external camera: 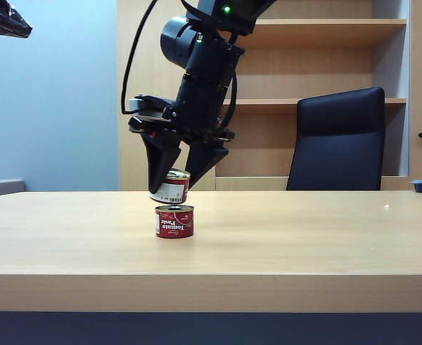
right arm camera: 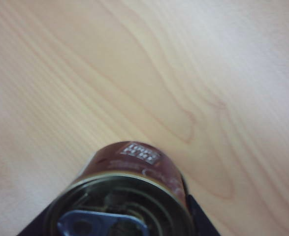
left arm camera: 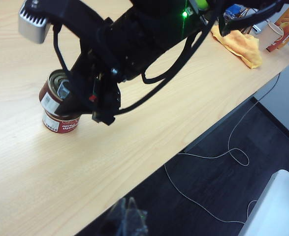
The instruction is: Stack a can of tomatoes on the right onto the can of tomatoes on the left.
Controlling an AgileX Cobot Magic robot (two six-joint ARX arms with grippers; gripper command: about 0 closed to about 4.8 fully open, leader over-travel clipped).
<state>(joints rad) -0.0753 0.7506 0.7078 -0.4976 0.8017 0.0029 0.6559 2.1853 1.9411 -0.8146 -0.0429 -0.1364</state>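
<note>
Exterior view: right gripper (external camera: 181,180) squeezing top can (external camera: 170,186), tilted just above bottom can (external camera: 174,221); not yet set down. Left gripper (left arm camera: 128,220) shut, empty, raised above the table.

Table (external camera: 304,237): pale wood-grain surface, smooth, matt. Both cans (external camera: 174,221): metal, glossy printed labels. Yellow rag (left arm camera: 238,45): soft cloth.

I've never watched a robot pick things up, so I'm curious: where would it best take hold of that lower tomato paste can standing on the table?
By its round side wall, from above, fingers either side. The lower tomato paste can stands upright on the table, but the right tool holds the upper can, tilted, just above it, so the top is blocked for now.
</note>
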